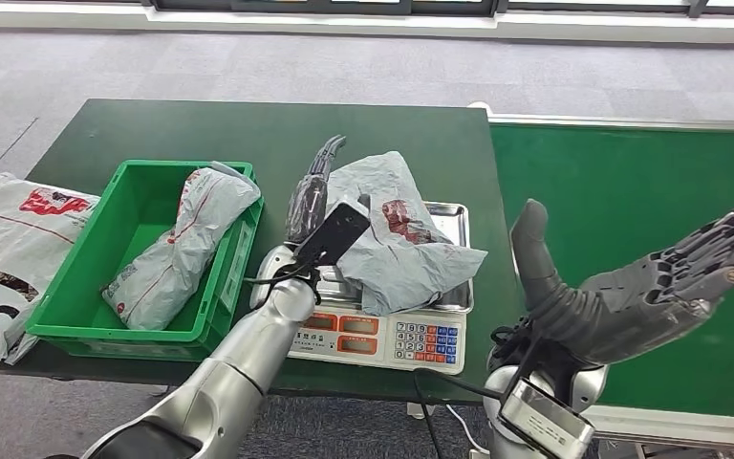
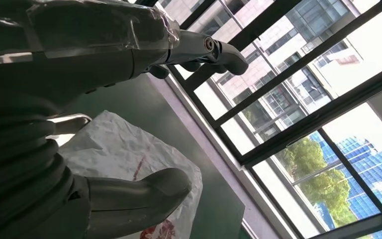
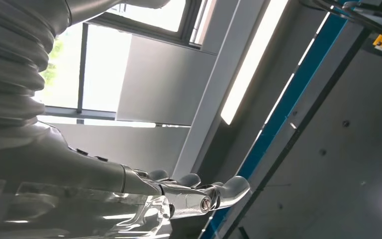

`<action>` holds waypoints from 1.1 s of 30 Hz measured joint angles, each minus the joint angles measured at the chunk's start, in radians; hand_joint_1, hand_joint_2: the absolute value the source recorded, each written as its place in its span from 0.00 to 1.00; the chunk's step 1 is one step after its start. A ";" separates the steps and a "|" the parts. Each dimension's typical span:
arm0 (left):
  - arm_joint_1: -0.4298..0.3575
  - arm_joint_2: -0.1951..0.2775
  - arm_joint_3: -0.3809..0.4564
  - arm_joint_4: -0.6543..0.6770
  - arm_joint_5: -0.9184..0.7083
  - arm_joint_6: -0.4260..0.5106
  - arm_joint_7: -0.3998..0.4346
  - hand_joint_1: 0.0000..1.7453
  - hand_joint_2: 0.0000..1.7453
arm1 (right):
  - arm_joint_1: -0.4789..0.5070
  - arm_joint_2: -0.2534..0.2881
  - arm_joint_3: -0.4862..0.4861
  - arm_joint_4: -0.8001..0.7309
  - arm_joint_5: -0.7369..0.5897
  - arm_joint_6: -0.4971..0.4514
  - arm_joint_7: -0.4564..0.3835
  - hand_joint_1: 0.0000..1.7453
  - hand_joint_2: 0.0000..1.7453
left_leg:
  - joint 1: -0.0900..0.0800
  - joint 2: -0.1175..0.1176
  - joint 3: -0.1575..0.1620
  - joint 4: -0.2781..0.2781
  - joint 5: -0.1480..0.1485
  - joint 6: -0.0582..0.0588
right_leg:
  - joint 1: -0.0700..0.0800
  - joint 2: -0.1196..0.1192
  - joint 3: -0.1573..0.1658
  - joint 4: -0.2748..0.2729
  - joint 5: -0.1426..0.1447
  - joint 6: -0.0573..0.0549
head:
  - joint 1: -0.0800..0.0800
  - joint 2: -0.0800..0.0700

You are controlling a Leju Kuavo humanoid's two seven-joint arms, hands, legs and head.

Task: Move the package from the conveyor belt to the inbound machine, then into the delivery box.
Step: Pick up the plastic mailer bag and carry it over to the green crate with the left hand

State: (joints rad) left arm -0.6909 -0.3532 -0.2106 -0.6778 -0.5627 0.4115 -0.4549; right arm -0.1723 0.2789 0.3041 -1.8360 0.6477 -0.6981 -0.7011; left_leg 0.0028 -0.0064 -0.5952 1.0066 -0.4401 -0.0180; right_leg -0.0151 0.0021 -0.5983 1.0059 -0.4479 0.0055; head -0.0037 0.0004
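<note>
Left hand (image 1: 313,196) is the one that matters: it's stretched out flat along the left edge of the grey package (image 1: 397,239), fingers straight and close together, gripping nothing as far as I can tell, and from the left wrist view the thumb (image 2: 139,191) sits right up against the crinkled plastic. That package is lying on the steel pan of the weighing scale (image 1: 454,222), which I'd guess is the "inbound machine", so it's immediately to the right of that hand, with its long axis running roughly diagonal, from far-left to near-right. The green delivery box (image 1: 134,251) is on the hand's other side, to the left, already with one wrapped parcel (image 1: 177,249) leaning in it. So my read is the next move is a sideways carry leftward, and the left arm is clearly the nearer one. Right hand (image 1: 645,287) is open too, palm up and spread wide, hovering over the green conveyor belt (image 1: 631,191), well apart from the package. Writing-wise: there's a red printed patch on the package that's unreadable, the scale has a numbered keypad (image 1: 425,341), and a white bag (image 1: 10,249) at the far left shows big black "IS" letters.
</note>
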 joint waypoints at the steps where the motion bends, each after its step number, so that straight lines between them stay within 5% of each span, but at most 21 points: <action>1: -0.018 0.000 -0.009 0.018 0.011 0.001 0.009 0.00 1.00 | 0.000 0.000 0.000 0.000 -0.005 0.000 0.000 0.00 1.00 | 0.000 0.000 0.000 0.000 0.000 0.000 | 0.000 0.000 0.000 0.000 0.000 0.000 | 0.000 0.000; 11: -0.134 0.000 -0.094 0.157 0.101 0.000 0.057 0.00 1.00 | -0.002 0.000 0.004 0.018 -0.025 0.001 0.000 0.00 1.00 | 0.000 0.000 0.000 0.000 0.000 0.000 | 0.000 0.000 0.000 0.000 0.000 0.000 | 0.000 0.000; 20: -0.147 0.000 -0.151 0.185 0.361 -0.159 0.069 0.00 1.00 | -0.004 0.000 0.008 0.045 -0.034 0.002 0.000 0.00 1.00 | 0.000 0.000 0.000 0.000 0.000 0.000 | 0.000 0.001 0.000 0.000 0.000 0.000 | 0.000 0.000; 33: -0.146 0.000 -0.246 0.219 0.481 -0.171 0.074 0.00 1.00 | -0.006 0.000 0.017 0.054 -0.018 0.002 0.000 0.00 1.00 | 0.000 0.000 0.000 0.000 0.000 0.000 | 0.000 0.001 0.000 0.000 0.000 0.000 | 0.000 0.000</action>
State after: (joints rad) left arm -0.8365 -0.3532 -0.4569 -0.4587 -0.0812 0.2407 -0.3805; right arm -0.1781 0.2789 0.3214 -1.7817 0.6294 -0.6958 -0.7010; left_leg 0.0028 -0.0060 -0.5956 1.0066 -0.4401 -0.0179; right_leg -0.0151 0.0028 -0.5985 1.0059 -0.4479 0.0056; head -0.0038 0.0004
